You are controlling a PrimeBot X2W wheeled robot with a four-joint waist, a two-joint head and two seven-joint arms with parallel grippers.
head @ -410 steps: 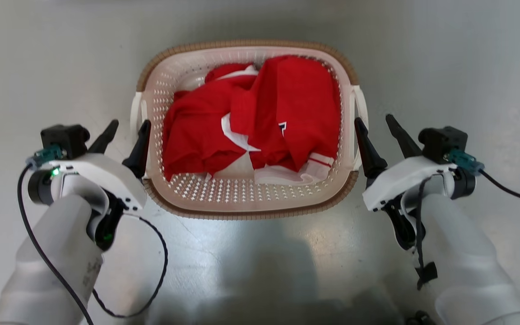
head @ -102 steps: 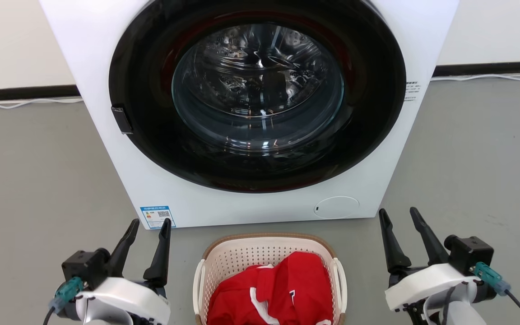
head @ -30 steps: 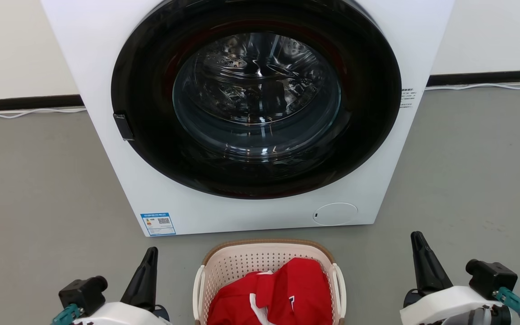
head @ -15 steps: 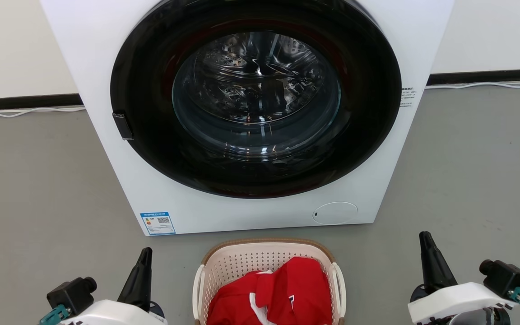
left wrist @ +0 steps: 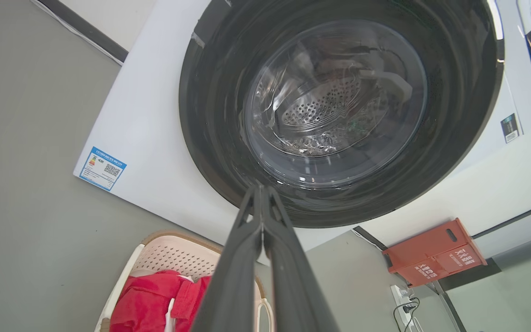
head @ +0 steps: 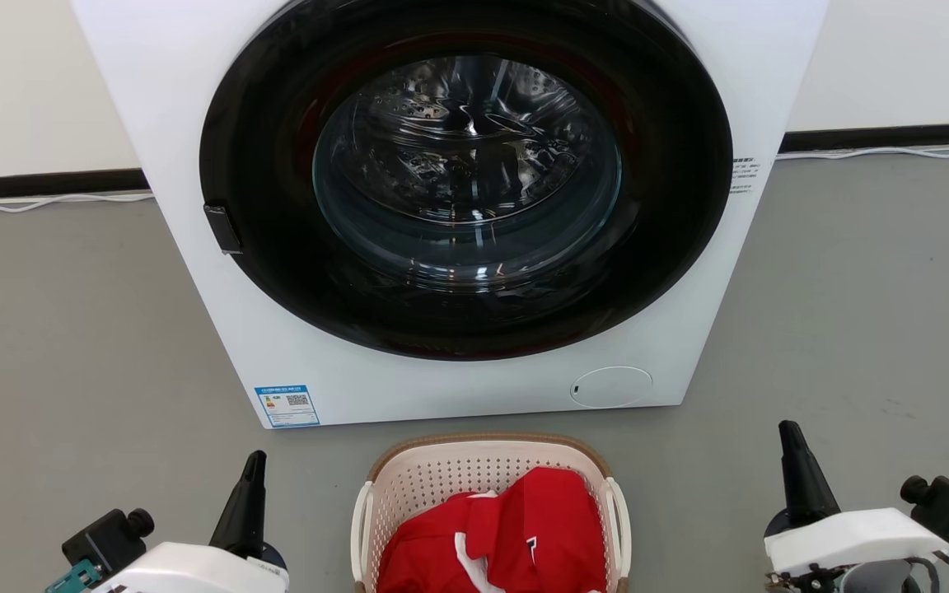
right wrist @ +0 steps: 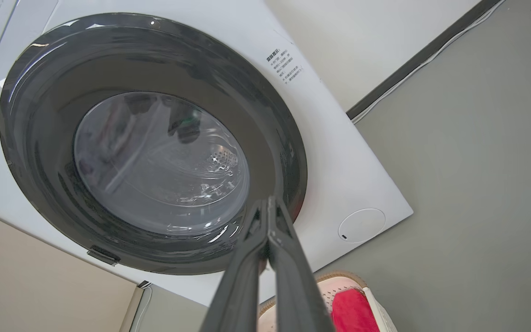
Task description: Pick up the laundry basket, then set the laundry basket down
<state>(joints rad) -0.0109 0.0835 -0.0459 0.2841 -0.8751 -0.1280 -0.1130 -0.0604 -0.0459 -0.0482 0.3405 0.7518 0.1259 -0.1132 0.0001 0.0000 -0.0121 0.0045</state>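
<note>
The laundry basket (head: 441, 482), cream-white with a brown rim and white side handles, stands on the grey floor at the bottom centre of the head view, right in front of the washer. Red clothes (head: 516, 535) lie in it. My left gripper (head: 254, 461) is shut on nothing, well to the basket's left and apart from it. My right gripper (head: 789, 432) is also shut and empty, far off to the basket's right. In the left wrist view the basket (left wrist: 168, 251) sits low, beside the shut left gripper (left wrist: 260, 190). The right wrist view has the basket's rim (right wrist: 341, 275) under my shut right gripper (right wrist: 268, 200).
A white front-loading washer (head: 293, 362) with its round dark glass door (head: 466, 173) closed fills the space just behind the basket. A red crate (left wrist: 436, 253) stands by the wall to its side. A white cable (head: 46, 200) runs along the baseboard.
Both grippers, open 3.4 s ago, are shut and have drifted outward and up, away from the basket. The basket has stayed put on the floor before the washer.
</note>
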